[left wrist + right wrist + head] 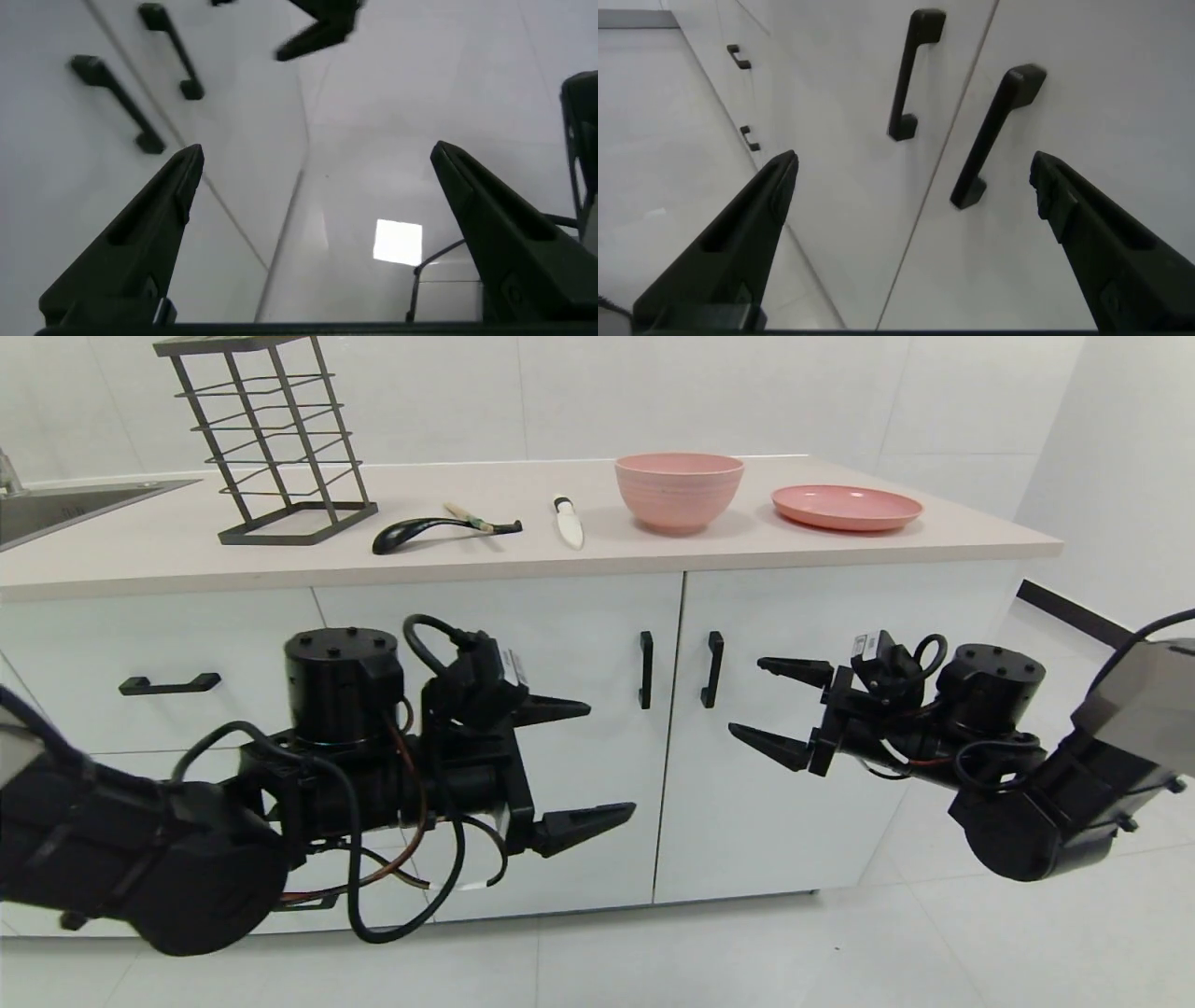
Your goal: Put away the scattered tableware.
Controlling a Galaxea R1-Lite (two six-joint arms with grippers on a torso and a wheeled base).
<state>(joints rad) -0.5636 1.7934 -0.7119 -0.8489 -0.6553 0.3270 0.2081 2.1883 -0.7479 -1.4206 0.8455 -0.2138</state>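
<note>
From the head view the tableware lies on the bench [140,555]: bowl [679,490] and plate [847,507] far right, knife [568,521] and spoon [420,530] between the bowl and the rack [271,439] at the left. The wrist views face the cabinet doors and their handles [915,75] below. The left end effector [611,761] and right end effector [747,696] hang open and empty, tips toward each other, before those doors.
</note>
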